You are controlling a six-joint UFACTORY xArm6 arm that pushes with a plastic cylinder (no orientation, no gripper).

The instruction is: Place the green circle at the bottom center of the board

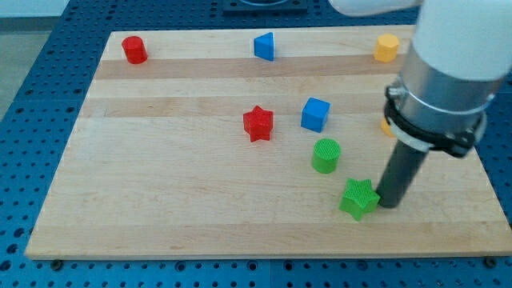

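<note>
The green circle (326,155) is a short green cylinder standing right of the board's centre. A green star (358,198) lies just below and to the right of it, near the board's bottom edge. My tip (390,203) is at the end of the dark rod, right beside the green star's right side, touching or nearly touching it. The tip is below and to the right of the green circle, apart from it.
A red star (258,123) and a blue cube (315,114) lie above the green circle. A red cylinder (134,50), a blue triangular block (264,46) and a yellow block (386,48) line the top edge of the wooden board (160,192). An orange block (386,126) is mostly hidden behind the arm.
</note>
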